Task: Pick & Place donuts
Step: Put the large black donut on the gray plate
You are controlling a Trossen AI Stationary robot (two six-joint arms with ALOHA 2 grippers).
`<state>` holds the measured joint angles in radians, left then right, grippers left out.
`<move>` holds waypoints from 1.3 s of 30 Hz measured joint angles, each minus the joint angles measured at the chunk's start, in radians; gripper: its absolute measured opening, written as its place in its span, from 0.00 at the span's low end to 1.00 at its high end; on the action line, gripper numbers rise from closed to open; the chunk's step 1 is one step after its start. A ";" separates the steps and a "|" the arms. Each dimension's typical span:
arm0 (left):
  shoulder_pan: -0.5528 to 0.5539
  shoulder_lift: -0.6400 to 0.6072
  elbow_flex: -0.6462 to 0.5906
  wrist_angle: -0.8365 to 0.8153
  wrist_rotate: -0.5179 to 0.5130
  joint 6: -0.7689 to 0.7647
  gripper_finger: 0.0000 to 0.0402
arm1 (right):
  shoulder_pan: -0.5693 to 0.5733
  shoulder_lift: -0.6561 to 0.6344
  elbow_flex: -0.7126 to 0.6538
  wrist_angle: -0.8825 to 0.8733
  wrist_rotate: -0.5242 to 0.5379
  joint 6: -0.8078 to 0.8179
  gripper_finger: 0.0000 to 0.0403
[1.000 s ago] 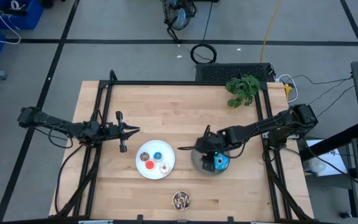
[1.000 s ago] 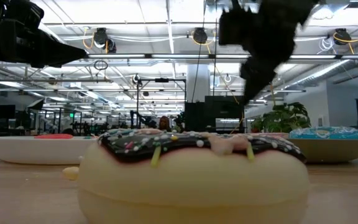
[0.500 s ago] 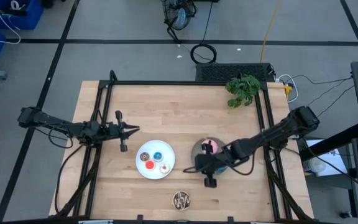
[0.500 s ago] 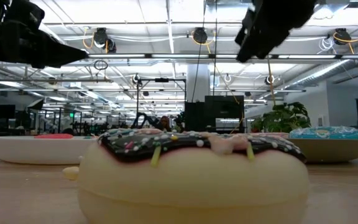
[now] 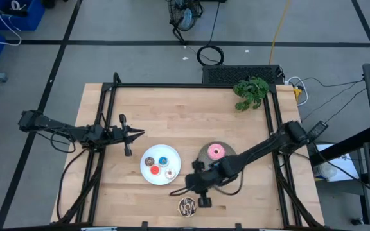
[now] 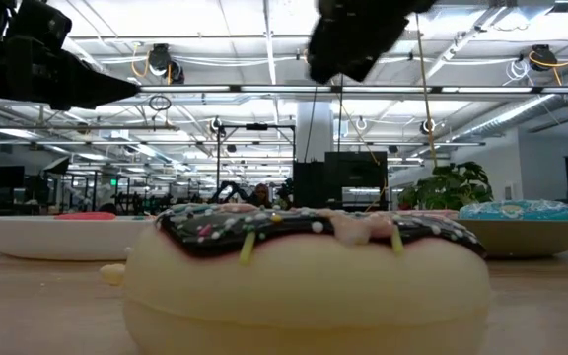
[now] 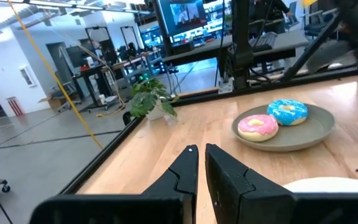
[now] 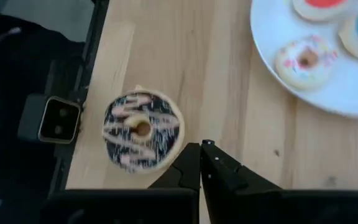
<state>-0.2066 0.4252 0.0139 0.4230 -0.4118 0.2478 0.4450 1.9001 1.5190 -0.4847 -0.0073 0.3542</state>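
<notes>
A dark brown sprinkled donut (image 5: 187, 205) lies flat on the table near its front edge, large in the low view (image 6: 304, 276). My right gripper (image 5: 176, 191) hovers shut and empty just beyond it, fingers (image 8: 191, 163) beside the donut (image 8: 143, 129). A pink donut (image 5: 216, 152) and a blue donut (image 7: 288, 112) lie on the grey plate (image 5: 204, 154). Several tiny donuts lie on the white plate (image 5: 160, 154). My left gripper (image 5: 138, 133) waits shut at the left, above the table.
A small potted plant (image 5: 251, 92) stands at the far right of the table. A black frame (image 5: 191, 86) runs along the far edge and down both sides. Bare wood lies across the far half and at the near corners.
My right gripper has left the grey plate and swung toward the table's near edge and left, ending beside the dark brown donut. The pink donut on the grey plate has come into sight as the arm moved off it.
</notes>
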 joint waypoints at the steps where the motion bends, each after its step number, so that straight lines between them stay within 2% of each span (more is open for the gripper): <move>1: 0.000 0.000 0.000 -0.004 0.000 0.000 0.09 | 0.002 0.031 0.046 -0.027 0.000 -0.010 0.00; 5: 0.000 0.000 0.000 -0.009 0.000 0.003 0.09 | 0.020 0.146 0.200 -0.105 -0.023 -0.109 0.00; 8: 0.000 0.000 0.000 -0.009 0.000 0.001 0.09 | 0.034 0.193 0.260 -0.133 -0.025 -0.183 0.00; 13: 0.000 0.000 0.000 -0.014 0.000 0.000 0.09 | 0.038 0.197 0.265 -0.102 -0.012 -0.194 0.02; 15: 0.000 0.000 0.000 -0.016 0.000 0.001 0.09 | 0.038 0.197 0.259 -0.095 0.032 -0.176 0.03; 19: 0.000 0.000 0.000 -0.015 0.000 0.001 0.09 | 0.038 0.197 0.234 -0.064 0.060 -0.174 0.12; 24: 0.000 0.000 0.000 -0.015 0.000 0.000 0.09 | 0.038 0.197 0.171 0.039 0.056 -0.174 0.30; 30: 0.000 0.000 0.000 -0.015 0.000 0.001 0.09 | 0.045 0.197 0.154 0.076 0.056 -0.133 0.49; 34: 0.000 0.000 0.000 -0.015 0.001 0.001 0.09 | 0.053 0.226 0.155 0.113 0.040 -0.130 0.55; 39: 0.000 0.000 0.000 -0.010 0.001 0.001 0.09 | 0.061 0.273 0.154 0.098 0.019 -0.127 0.57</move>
<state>-0.2070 0.4252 0.0140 0.4134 -0.4110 0.2489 0.5056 2.1734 1.6726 -0.3869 0.0116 0.2271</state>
